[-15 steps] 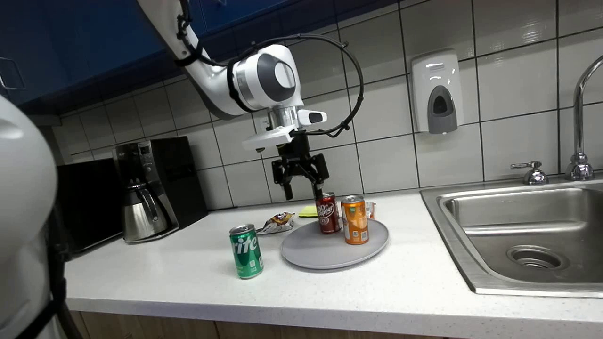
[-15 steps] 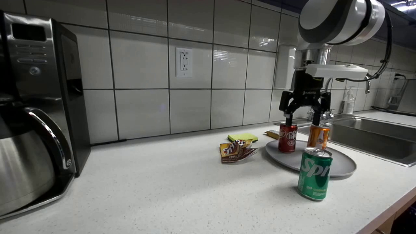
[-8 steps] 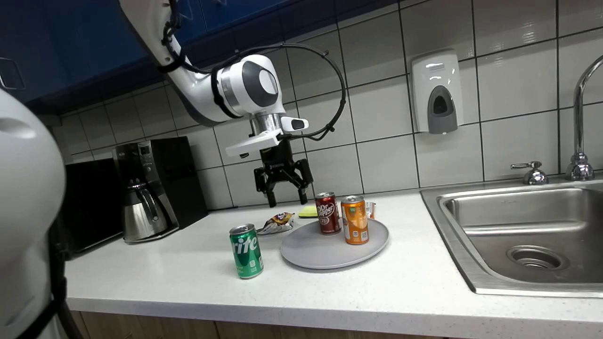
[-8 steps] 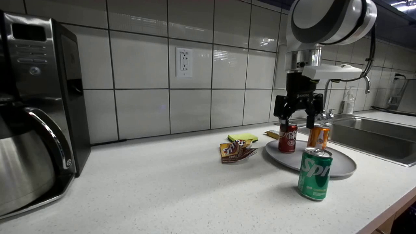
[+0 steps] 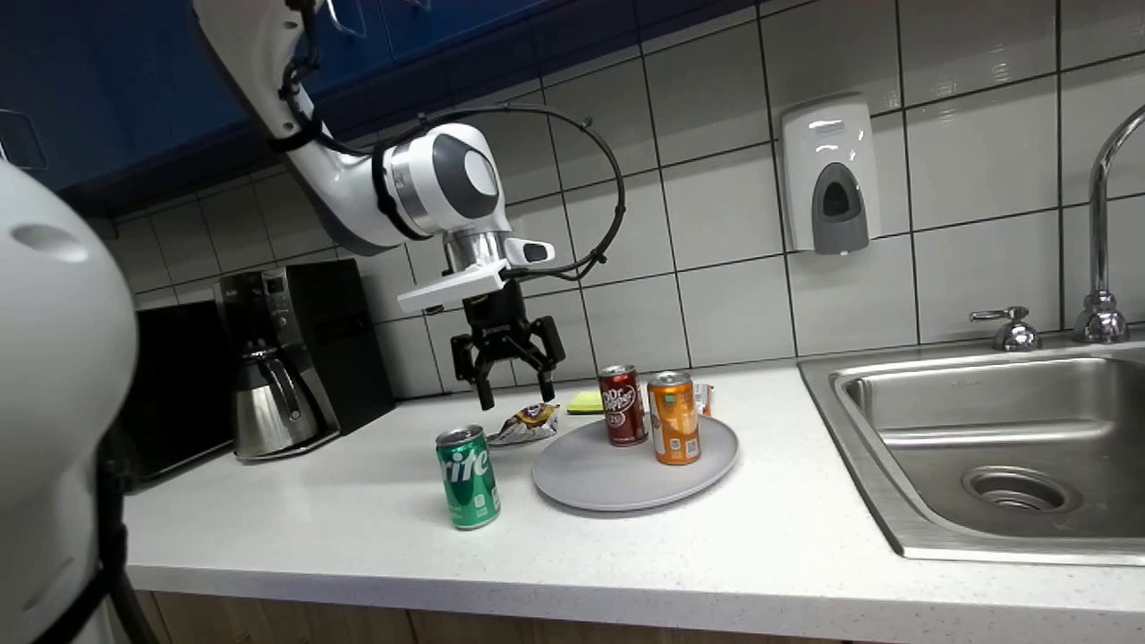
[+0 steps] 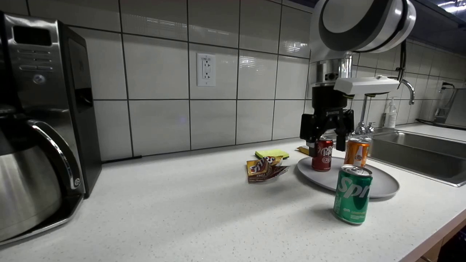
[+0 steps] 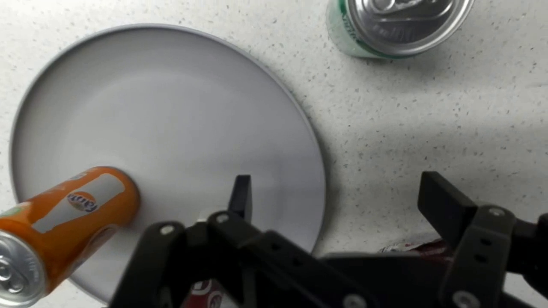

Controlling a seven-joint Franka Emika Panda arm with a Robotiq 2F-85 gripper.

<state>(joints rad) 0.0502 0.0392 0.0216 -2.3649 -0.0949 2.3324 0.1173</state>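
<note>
A gripper (image 5: 516,398) hangs wide and empty near mid-frame in an exterior view, the red can (image 5: 622,410) and orange can (image 5: 673,425) already on the plate (image 5: 590,478), the green can (image 5: 468,480), left of center, still off it.

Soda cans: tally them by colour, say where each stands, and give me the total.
Green can: 1, on the counter
Red can: 1, on the plate
Orange can: 1, on the plate
Total: 3
</note>
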